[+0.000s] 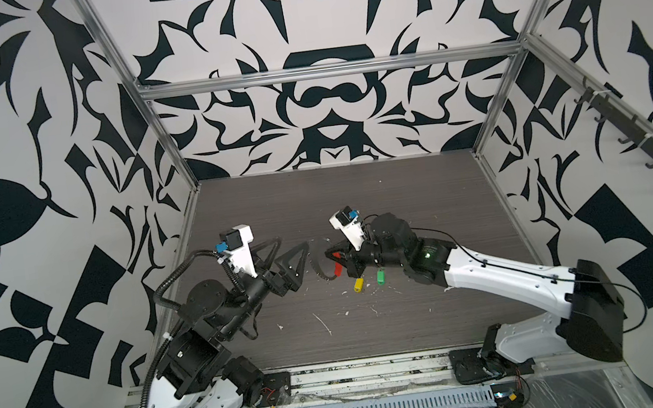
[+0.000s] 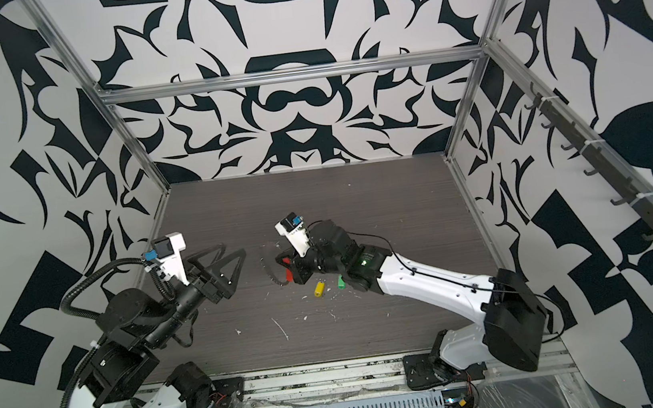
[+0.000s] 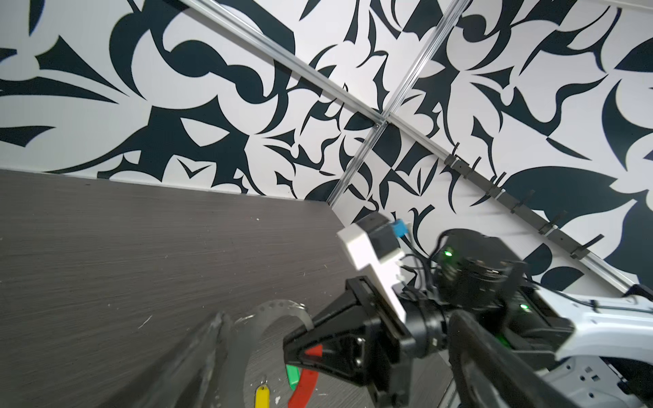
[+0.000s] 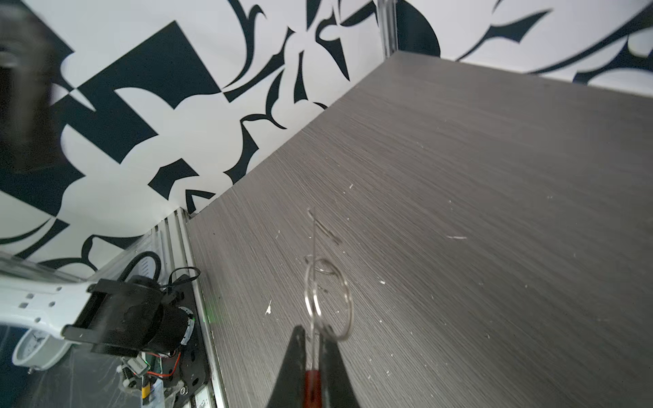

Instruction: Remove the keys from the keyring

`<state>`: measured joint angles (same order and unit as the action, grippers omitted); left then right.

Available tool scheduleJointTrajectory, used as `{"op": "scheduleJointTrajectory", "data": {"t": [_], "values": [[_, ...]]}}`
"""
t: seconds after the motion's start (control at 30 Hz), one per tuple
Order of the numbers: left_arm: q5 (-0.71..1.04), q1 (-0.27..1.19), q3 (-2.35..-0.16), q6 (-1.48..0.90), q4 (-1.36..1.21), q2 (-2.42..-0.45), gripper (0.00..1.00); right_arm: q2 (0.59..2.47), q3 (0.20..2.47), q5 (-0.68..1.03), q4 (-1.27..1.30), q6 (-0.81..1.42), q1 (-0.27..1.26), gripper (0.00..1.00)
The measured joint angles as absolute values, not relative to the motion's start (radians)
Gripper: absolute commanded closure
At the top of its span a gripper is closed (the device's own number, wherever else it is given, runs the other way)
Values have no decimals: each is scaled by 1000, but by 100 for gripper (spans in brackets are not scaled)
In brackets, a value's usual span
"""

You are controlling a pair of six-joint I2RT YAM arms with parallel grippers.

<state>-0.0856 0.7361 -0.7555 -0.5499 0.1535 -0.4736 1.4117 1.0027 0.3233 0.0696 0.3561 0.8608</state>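
Dark wood-grain table (image 1: 358, 201): right gripper (image 1: 329, 253) pinched keyring (image 1: 338, 269) by red strip end; left gripper (image 1: 293, 243) spread wide; yellow key (image 1: 358, 284), green key (image 1: 380, 277) lay on table.

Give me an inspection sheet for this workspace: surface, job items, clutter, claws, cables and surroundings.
Surface: dark woodgrain table, scuffed.
Job's things: yellow key and green key lie on the table, apparently off the keyring.
Clutter: white flecks scattered near the front.
Claws: left claw open, empty; right claw shut on the keyring's strip.
Cables: black conduit along the left arm; no snag seen.
Surroundings: patterned walls, hook rail.
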Motion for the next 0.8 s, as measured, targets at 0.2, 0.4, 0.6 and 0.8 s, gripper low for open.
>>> {"op": "scheduleJointTrajectory", "data": {"t": [0.2,0.4,0.6,0.8], "values": [[-90,736,-754,-546,152,-464,1,1652,1003,525,96,476,793,100],[-90,736,-747,-546,151,-464,1,1810,1003,593,76,525,799,90],[-90,736,-745,-546,154,-464,1,1813,1018,508,29,527,799,32],[-93,736,-743,-546,154,-467,1,1699,1010,312,-34,494,799,18]]}}
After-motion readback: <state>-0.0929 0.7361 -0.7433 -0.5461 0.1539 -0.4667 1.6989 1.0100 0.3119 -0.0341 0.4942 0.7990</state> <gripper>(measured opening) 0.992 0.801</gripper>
